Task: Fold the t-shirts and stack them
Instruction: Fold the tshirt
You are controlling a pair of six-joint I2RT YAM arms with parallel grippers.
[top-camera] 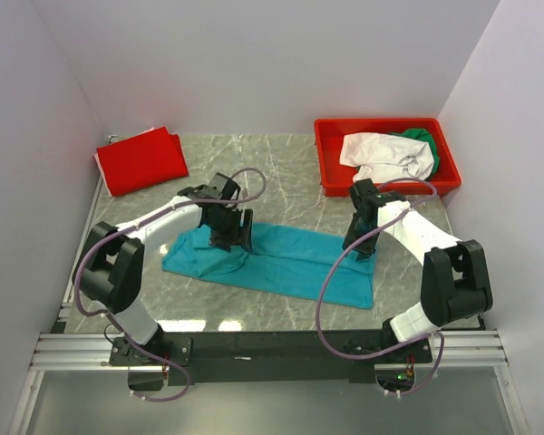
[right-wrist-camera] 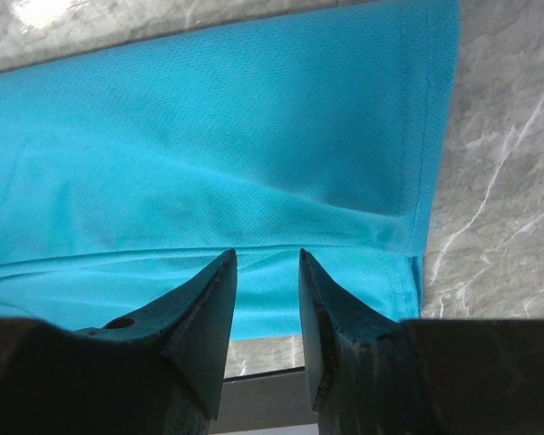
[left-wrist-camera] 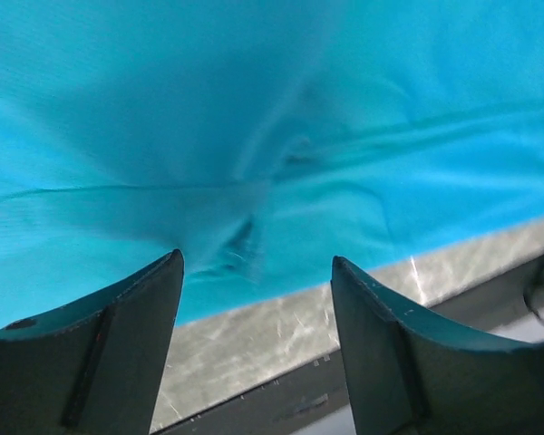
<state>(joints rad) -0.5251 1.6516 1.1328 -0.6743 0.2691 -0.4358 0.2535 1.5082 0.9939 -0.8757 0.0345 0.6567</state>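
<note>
Wrinkle (left-wrist-camera: 245,237) between the jaws of my released left gripper (left-wrist-camera: 256,258) could bunch the shirt (top-camera: 281,258) if I close; right gripper (right-wrist-camera: 267,254) released too.

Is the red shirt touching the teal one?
Apart. The top view shows bare table between the red shirt and the teal shirt.
</note>
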